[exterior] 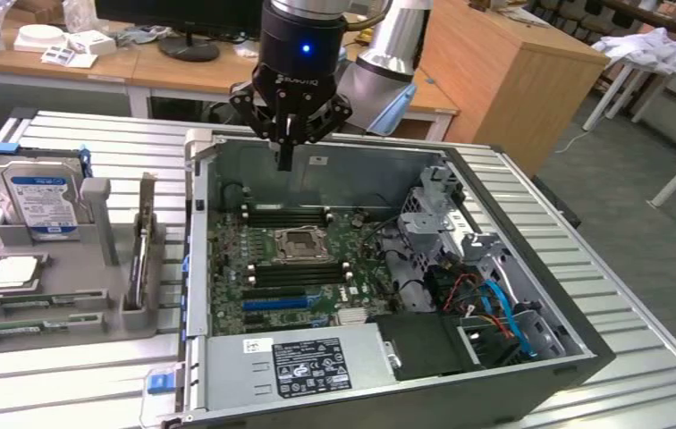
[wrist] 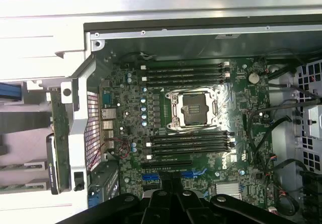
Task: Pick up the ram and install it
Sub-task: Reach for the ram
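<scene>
The ram shows as thin green sticks [exterior: 30, 305] lying flat at the front of a grey holder [exterior: 99, 214] on the exterior view's left; they appear again in the wrist view [wrist: 20, 166]. A longer green board [wrist: 58, 133] stands on edge in the holder's side slot. My gripper [exterior: 287, 159] hangs shut and holds nothing, above the motherboard in the open computer case [exterior: 201, 268], well away from the holder. Its dark fingers [wrist: 170, 191] also show in the wrist view. Black memory slots [wrist: 186, 73] [wrist: 191, 141] lie on both sides of the processor socket [wrist: 193, 108].
The holder also carries a silver-and-blue hard drive [exterior: 38, 192] and a square silver chip [exterior: 16, 273]. Inside the case are a power supply [exterior: 302, 366], a drive cage [exterior: 440, 210] and loose blue and black cables [exterior: 494, 308]. Everything rests on a ribbed metal table [exterior: 624, 295].
</scene>
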